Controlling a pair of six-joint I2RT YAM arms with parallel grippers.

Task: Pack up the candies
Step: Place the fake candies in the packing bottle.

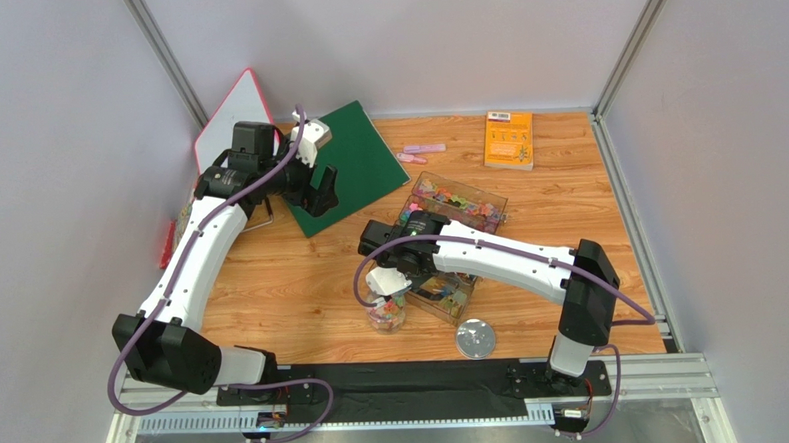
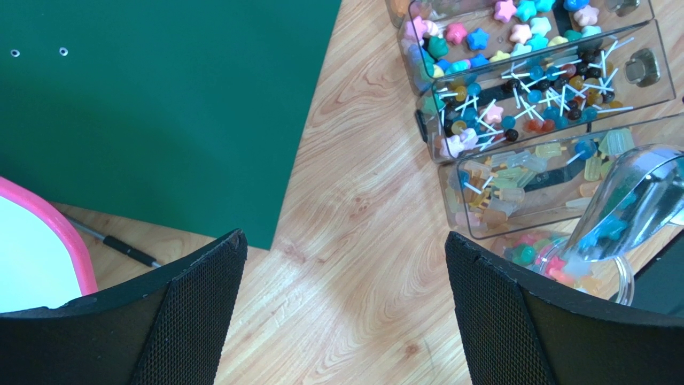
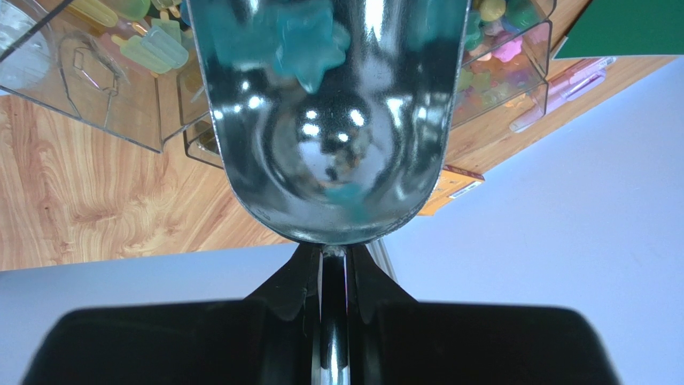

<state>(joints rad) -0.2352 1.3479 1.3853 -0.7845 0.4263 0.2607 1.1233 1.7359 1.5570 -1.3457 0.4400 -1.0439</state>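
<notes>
The candies (image 2: 514, 96) are tiny coloured stars, lollipops on white sticks and ice-pop shapes, sorted in a clear compartment box (image 1: 458, 204). My right gripper (image 3: 333, 261) is shut on the thin handle of a metal scoop (image 3: 333, 120). The scoop is tipped over a small clear jar (image 1: 386, 312) that holds some candies. A teal star candy (image 3: 309, 48) lies in the scoop bowl. In the left wrist view the scoop (image 2: 634, 200) hangs over the jar (image 2: 562, 261). My left gripper (image 2: 345, 265) stands open and empty above bare wood by the green board (image 1: 351, 163).
A round metal lid (image 1: 476, 338) lies near the front edge. An orange booklet (image 1: 510, 140) and pale pink strips (image 1: 421, 152) sit at the back. A white board with a pink rim (image 1: 229, 119) leans in the back left corner. Walls close in on three sides.
</notes>
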